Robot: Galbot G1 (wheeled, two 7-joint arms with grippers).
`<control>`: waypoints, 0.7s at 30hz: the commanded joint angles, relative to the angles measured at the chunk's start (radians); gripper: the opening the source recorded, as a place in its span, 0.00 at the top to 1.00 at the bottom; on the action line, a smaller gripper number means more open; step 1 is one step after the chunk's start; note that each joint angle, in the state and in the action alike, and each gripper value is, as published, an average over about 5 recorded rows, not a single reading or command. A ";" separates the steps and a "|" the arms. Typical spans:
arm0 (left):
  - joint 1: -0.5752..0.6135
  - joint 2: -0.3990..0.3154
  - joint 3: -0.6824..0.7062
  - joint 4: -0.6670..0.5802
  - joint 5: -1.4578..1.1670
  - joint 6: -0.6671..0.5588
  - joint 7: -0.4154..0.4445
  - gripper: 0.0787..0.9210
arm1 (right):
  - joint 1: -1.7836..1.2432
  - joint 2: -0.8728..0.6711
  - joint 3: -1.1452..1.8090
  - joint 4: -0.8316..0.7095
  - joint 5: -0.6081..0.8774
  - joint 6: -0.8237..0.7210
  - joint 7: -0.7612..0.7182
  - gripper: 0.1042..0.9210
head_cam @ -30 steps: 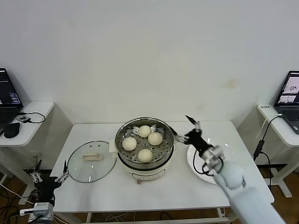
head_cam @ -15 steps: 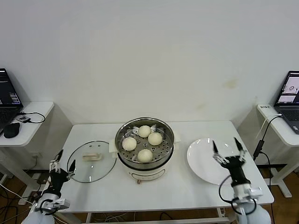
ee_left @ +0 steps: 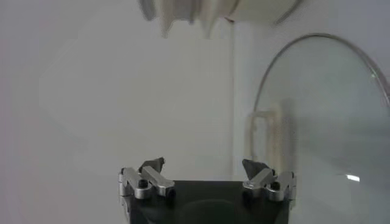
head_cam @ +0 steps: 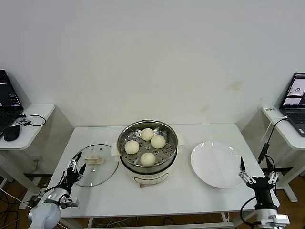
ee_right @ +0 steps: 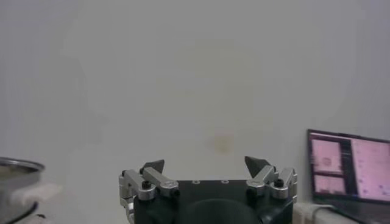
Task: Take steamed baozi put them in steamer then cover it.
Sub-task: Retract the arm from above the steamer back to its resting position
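Four steamed baozi (head_cam: 147, 145) sat inside the one steamer (head_cam: 147, 151), spread on its perforated tray: one toward the wall, one on the robot's left, one on its right, and one nearest the robot. The steamer stood near the middle of the white surface (head_cam: 181, 191), uncovered.

The single cover (head_cam: 94, 164) lay flat on the surface just to the steamer's left, its cream handle (head_cam: 94, 161) facing up. In the left wrist view the cover (ee_left: 317, 122) filled one side, its handle (ee_left: 265, 131) seen edge-on and somewhat washed out, so its exact shape was hard to make out there.

One white plate (head_cam: 218, 164) lay to the steamer's right, with nothing on it.

The left gripper (head_cam: 75, 169) hovered at the near left edge of the cover, jaws apart and holding nothing; the left wrist view showed the left gripper (ee_left: 204, 165) with a clear gap between its two tips. The right gripper (head_cam: 259, 175) stood off the near right corner of the surface, beyond the plate, pointing roughly level toward the wall with jaws apart and holding nothing. The right wrist view showed the right gripper (ee_right: 206, 163) the same way, against the wall, with a laptop (ee_right: 347, 173) to one side.
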 commanded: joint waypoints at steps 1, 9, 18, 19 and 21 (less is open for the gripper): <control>-0.091 0.010 0.051 0.093 0.083 -0.010 0.000 0.12 | -0.047 0.035 0.048 0.010 -0.012 0.021 0.001 0.12; -0.157 0.002 0.078 0.129 0.089 -0.001 0.007 0.12 | -0.057 0.034 0.045 -0.004 -0.021 0.026 -0.002 0.12; -0.253 -0.010 0.097 0.215 0.098 0.000 0.004 0.12 | -0.068 0.040 0.038 -0.024 -0.028 0.040 -0.016 0.12; -0.264 -0.012 0.098 0.224 0.098 0.000 0.004 0.12 | -0.068 0.041 0.038 -0.025 -0.029 0.040 -0.017 0.12; -0.286 -0.016 0.097 0.240 0.095 0.000 0.004 0.12 | -0.067 0.042 0.037 -0.026 -0.029 0.041 -0.018 0.12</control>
